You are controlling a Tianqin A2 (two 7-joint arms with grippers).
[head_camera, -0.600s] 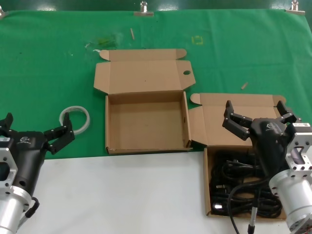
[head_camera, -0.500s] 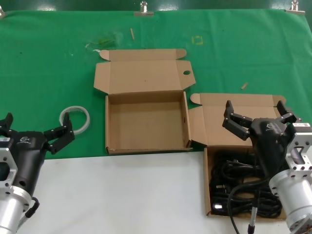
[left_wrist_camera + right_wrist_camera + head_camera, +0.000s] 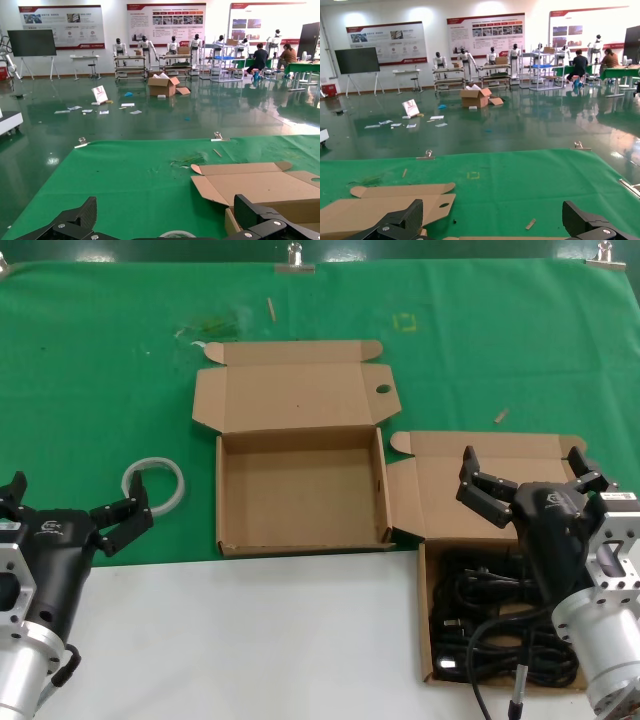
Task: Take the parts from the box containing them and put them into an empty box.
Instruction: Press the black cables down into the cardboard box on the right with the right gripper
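No change from a moment earlier: right gripper point(image 3: 523, 475) hovered, jaws apart, over the parts point(image 3: 500, 625); left gripper point(image 3: 70, 508) parked, jaws apart. Nothing transferred yet.

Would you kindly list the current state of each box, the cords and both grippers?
Empty box: lid open, nothing inside.
Box containing the parts: lid open, full.
Power cords: coiled inside their box, ungrasped.
Left gripper: open, holding nothing, beside the white ring.
Right gripper: open, holding nothing, over the cord box.
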